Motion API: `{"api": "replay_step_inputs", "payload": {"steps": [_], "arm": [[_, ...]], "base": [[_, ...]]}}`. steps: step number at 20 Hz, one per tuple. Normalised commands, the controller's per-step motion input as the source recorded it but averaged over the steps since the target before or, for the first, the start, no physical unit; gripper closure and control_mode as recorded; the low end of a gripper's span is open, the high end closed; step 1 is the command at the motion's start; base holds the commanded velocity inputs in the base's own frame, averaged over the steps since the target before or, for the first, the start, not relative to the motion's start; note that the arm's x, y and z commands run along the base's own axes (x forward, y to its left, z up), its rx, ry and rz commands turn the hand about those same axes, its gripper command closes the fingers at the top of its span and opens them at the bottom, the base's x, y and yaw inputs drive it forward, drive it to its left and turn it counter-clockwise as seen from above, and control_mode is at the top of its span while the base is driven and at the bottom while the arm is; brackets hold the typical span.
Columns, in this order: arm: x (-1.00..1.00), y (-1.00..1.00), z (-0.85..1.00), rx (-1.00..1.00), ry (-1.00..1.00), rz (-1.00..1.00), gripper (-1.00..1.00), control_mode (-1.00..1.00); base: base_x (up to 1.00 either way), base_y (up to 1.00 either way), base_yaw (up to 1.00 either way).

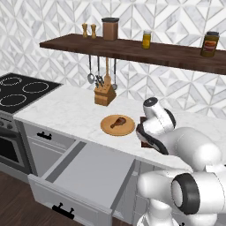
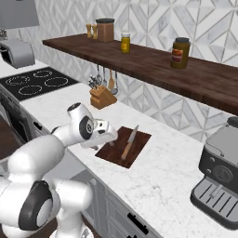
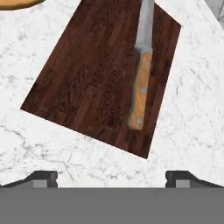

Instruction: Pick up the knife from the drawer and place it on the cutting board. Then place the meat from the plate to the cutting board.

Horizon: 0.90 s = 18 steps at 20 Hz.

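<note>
Drawer [image 1: 88, 174]: pulled open, lower left of left base view.
Jaws: spread wide, grasping nothing, above countertop [image 3: 52, 148].
Knife [image 3: 141, 83]: flat on cutting board [image 3: 92, 83], right side.
Meat [image 1: 117, 122]: on plate [image 1: 107, 128], left of board.

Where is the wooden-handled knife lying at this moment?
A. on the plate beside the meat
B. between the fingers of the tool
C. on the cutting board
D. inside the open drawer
C: the knife lies flat on the cutting board, apart from the open tool.
</note>
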Motion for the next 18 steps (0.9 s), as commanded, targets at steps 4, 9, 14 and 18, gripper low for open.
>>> {"api": "replay_step_inputs", "payload": {"steps": [4,9,14,18], "arm": [[0.00,0.74,0.52,0.32,-0.17,-0.16,-1.00,-1.00],[0.05,0.70,0.16,0.25,-0.11,-0.27,-1.00,-1.00],[0.72,0.57,0.00,0.08,0.01,-0.21,-1.00,-1.00],[0.81,0.26,0.03,0.08,0.10,-0.14,-1.00,-1.00]], "base": [[0.00,0.00,0.00],[0.00,0.00,0.00],[0.00,0.00,0.00],[0.00,0.00,0.00]]}}
